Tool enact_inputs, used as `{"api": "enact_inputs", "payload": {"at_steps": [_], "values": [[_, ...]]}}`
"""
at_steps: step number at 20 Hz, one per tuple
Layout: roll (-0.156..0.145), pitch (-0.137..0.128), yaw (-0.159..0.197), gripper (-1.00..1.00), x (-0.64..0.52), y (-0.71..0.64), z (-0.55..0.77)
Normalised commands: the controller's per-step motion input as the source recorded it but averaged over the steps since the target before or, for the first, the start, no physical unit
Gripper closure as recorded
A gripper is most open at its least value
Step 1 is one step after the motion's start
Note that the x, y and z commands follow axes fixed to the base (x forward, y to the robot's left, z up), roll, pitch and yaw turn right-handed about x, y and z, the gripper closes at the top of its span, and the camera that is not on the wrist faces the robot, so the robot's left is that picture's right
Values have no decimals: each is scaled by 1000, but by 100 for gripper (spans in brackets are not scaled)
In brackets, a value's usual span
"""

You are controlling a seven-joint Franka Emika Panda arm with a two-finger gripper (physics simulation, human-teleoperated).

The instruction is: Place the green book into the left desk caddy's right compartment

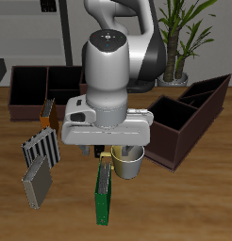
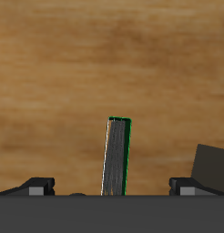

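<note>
The green book (image 1: 104, 193) stands on its edge on the wooden table near the front edge, thin, with its pale page edge up. My gripper (image 1: 105, 151) hangs right above its far end. In the wrist view the green book (image 2: 116, 157) runs between the two fingertips (image 2: 36, 185), which are wide apart and not touching it; the gripper (image 2: 114, 187) is open and empty. The left desk caddy (image 1: 189, 118) is the dark brown organiser at the back left, partly behind the arm, and its large square right compartment (image 1: 173, 113) is open on top.
A pale mug (image 1: 127, 162) stands right beside the book's far end, under the hand. A striped book and a plain grey one stand on the book's other side. A second brown caddy (image 1: 38, 89) sits on the right. A dark object (image 2: 212, 168) shows near one finger.
</note>
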Motion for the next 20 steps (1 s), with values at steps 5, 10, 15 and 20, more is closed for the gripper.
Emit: {"api": "enact_inputs", "payload": {"at_steps": [5, 10, 15, 20], "values": [[-17, 15, 0, -100, 9, -79, -138], [14, 33, -23, -100, 134, -16, -252], [-6, 46, -40, -100, 243, 27, -179], [7, 28, -3, -100, 145, 110, -92]]}}
